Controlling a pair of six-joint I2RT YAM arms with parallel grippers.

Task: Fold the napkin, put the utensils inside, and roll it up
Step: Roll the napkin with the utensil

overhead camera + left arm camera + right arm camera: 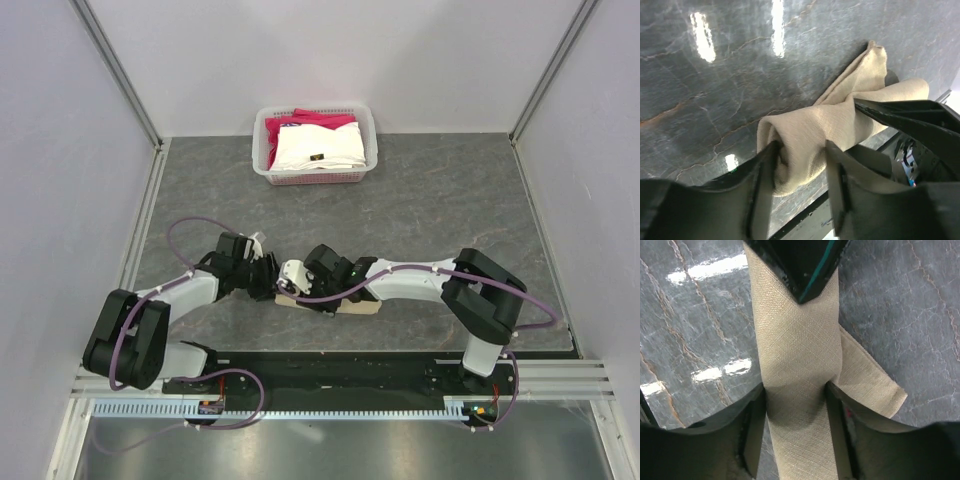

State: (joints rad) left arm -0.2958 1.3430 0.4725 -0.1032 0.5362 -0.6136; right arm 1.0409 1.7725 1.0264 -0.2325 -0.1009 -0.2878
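Observation:
The tan-beige napkin (pixel 358 307) lies rolled into a long tube near the table's front edge. In the left wrist view my left gripper (pixel 800 155) is opening around one end of the napkin roll (pixel 840 115), a finger against each side. In the right wrist view my right gripper (pixel 796 400) pinches the roll (pixel 795 340) across its width and dents the cloth; a loose flap (pixel 870 380) sticks out to the right. From above, the left gripper (pixel 272 285) and right gripper (pixel 305 295) sit close together over the roll. The knife is hidden.
A white basket (pixel 262 140) at the back centre holds a white folded cloth (pixel 315 148) and a pink-red folded cloth (pixel 305 120). The dark marbled table surface (pixel 450 200) has a black front rail (pixel 340 365) just in front of the roll. Walls close in left and right.

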